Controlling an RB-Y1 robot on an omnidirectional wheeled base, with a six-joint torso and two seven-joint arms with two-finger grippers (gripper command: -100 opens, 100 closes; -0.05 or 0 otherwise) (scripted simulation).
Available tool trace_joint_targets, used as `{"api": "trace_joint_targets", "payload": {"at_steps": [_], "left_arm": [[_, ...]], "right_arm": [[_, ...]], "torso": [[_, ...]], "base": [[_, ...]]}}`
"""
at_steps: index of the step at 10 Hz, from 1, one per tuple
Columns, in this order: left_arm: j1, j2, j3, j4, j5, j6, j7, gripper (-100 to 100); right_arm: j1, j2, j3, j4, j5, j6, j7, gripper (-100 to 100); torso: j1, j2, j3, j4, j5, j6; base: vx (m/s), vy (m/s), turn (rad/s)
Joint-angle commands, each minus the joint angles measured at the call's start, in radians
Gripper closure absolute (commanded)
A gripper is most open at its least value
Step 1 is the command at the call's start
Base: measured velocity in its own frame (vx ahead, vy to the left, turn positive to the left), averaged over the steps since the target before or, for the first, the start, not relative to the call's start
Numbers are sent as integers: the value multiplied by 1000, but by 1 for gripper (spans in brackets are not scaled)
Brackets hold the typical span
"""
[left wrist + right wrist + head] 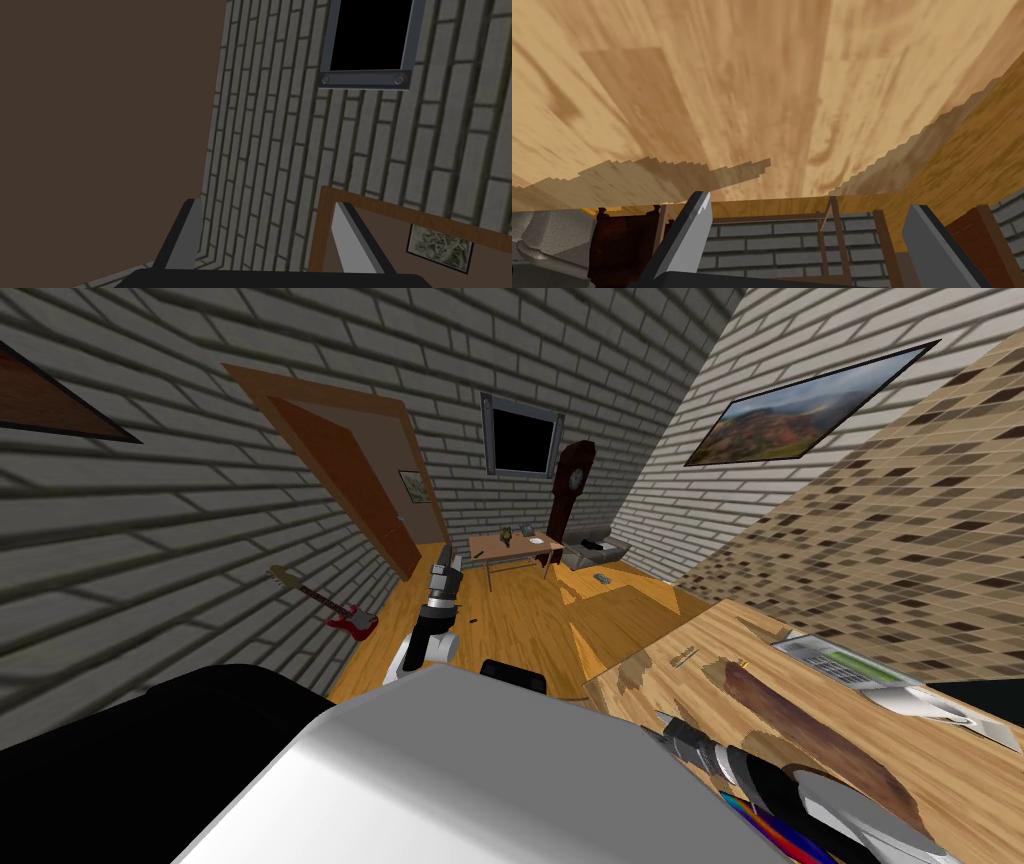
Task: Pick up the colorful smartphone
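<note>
The colorful smartphone (765,828), striped blue, red and yellow, lies on the wooden table (880,758) close to my chest. My right forearm crosses over it and hides most of it. My right gripper (664,719) points away from the phone, toward the table's near-left edge. In the right wrist view the right gripper (812,225) is open and holds nothing, with the tabletop (752,90) close along its fingers. My left gripper (445,558) is raised over the floor ahead of me. Seen from its own wrist, the left gripper (267,235) stands open and holds nothing.
A grey-green keypad device (832,663), a white sheet (920,703) and a small item (683,656) lie further along the table. A red guitar (350,618) leans on the left wall beside a brown door (350,478). A small table (515,546) and tall clock (572,488) stand far ahead.
</note>
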Motion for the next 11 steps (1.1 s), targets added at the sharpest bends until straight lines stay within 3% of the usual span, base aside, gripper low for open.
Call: {"api": "trace_joint_targets", "payload": {"at_steps": [1, 5, 7, 9, 10, 11], "left_arm": [[0, 0, 0, 0, 0, 0, 0, 0], [0, 0, 0, 0, 0, 0, 0, 0], [0, 0, 0, 0, 0, 0, 0, 0], [0, 0, 0, 0, 0, 0, 0, 0], [0, 0, 0, 0, 0, 0, 0, 0], [0, 0, 0, 0, 0, 0, 0, 0]], "right_arm": [[-12, -30, 25, 50, 31, -17, 2, -100], [-47, -107, 93, 193, 113, -62, 6, -100], [-47, -107, 93, 192, 113, -62, 6, -100], [-65, -152, 130, 258, 158, -87, 9, -100], [-65, -152, 130, 229, 158, -87, 9, -100], [-65, -152, 130, 253, 158, -87, 9, -100]], "torso": [[0, 0, 0, 0, 0, 0], [0, 0, 0, 0, 0, 0], [0, 0, 0, 0, 0, 0], [0, 0, 0, 0, 0, 0], [0, 0, 0, 0, 0, 0], [0, 0, 0, 0, 0, 0]], "base": [[0, 0, 0], [7, -2, 9], [3, -3, -4], [3, -1, 5], [5, -4, -2], [0, 0, 0]]}}
